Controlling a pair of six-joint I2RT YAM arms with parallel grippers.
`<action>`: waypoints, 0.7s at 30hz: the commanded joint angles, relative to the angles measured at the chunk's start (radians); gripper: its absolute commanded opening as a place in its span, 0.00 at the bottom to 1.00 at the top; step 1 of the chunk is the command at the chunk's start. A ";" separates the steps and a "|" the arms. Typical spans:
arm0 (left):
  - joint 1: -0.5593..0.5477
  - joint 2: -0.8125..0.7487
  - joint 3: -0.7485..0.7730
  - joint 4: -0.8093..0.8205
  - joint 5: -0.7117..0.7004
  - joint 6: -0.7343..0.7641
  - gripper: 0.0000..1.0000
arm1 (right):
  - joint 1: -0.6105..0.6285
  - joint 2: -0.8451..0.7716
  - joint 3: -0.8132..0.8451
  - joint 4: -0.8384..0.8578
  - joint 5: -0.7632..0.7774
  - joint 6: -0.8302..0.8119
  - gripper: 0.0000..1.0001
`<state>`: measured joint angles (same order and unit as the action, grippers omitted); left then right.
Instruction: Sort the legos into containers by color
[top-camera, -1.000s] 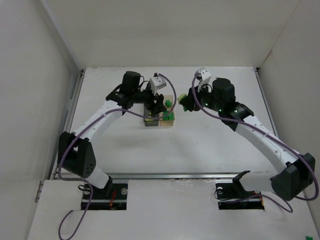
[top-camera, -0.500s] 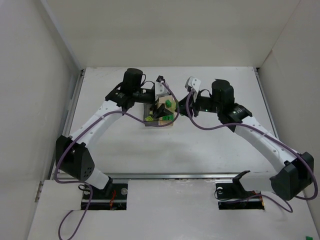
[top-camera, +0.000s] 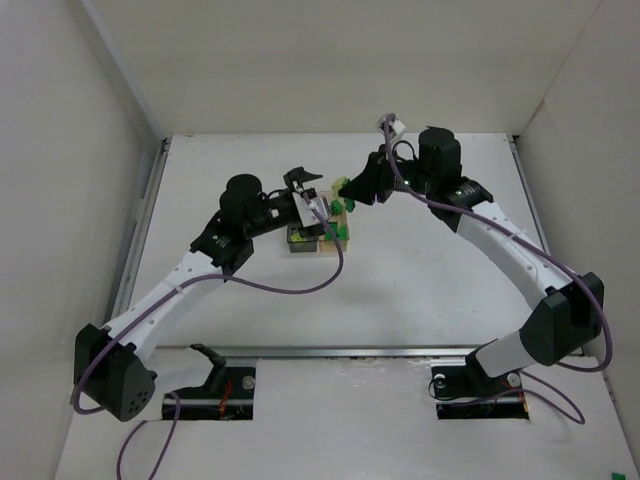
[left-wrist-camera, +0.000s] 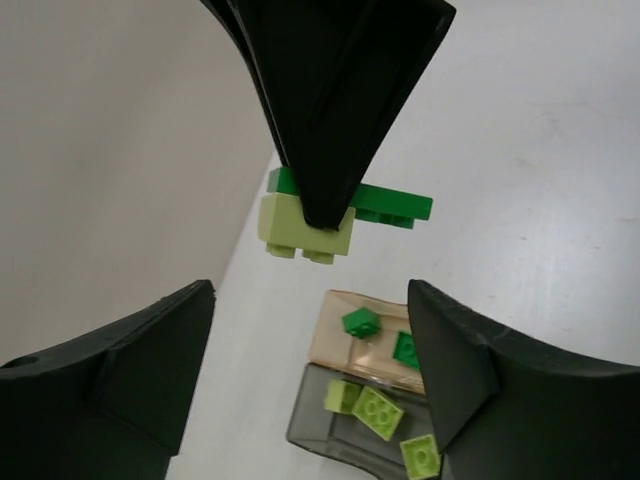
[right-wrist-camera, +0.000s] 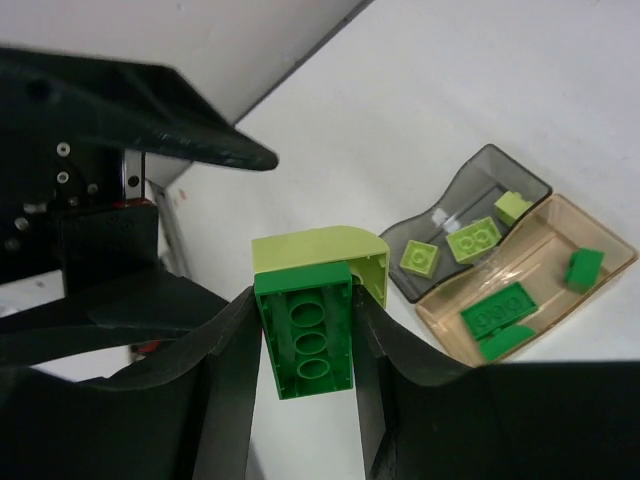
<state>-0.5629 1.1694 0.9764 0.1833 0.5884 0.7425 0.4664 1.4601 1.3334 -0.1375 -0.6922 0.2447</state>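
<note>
My right gripper (right-wrist-camera: 305, 350) is shut on a dark green brick (right-wrist-camera: 305, 345) that is stuck to a pale yellow-green brick (right-wrist-camera: 320, 255). It holds the pair in the air, beyond the bins. The pair also shows in the left wrist view (left-wrist-camera: 305, 228). My left gripper (left-wrist-camera: 310, 390) is open and empty above the bins. The smoky grey bin (right-wrist-camera: 440, 195) holds three yellow-green bricks (right-wrist-camera: 473, 238). The amber bin (right-wrist-camera: 540, 255) beside it holds three dark green bricks (right-wrist-camera: 497, 310). In the top view both grippers (top-camera: 318, 205) (top-camera: 348, 195) crowd over the bins (top-camera: 300, 242).
The bins stand touching side by side mid-table, a little left of centre. White walls (top-camera: 90, 150) enclose the table on the left, back and right. Purple cables (top-camera: 300, 285) hang from both arms. A metal rail (top-camera: 340, 352) runs along the table's near edge.
The left arm has drawn back toward the near left and its gripper is still over the bins. The right gripper has moved left and up with the joined bricks still held.
</note>
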 joint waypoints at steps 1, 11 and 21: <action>-0.002 -0.022 -0.018 0.159 -0.064 0.102 0.72 | -0.012 0.028 0.064 0.059 -0.056 0.203 0.00; -0.011 0.090 0.100 0.069 -0.039 0.205 0.67 | -0.012 0.005 0.010 0.059 -0.058 0.314 0.00; -0.011 0.108 0.134 0.045 0.013 0.178 0.48 | -0.012 -0.009 -0.020 0.059 -0.053 0.304 0.00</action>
<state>-0.5697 1.2926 1.0504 0.1917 0.5701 0.9329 0.4480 1.4887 1.3247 -0.1192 -0.7189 0.5392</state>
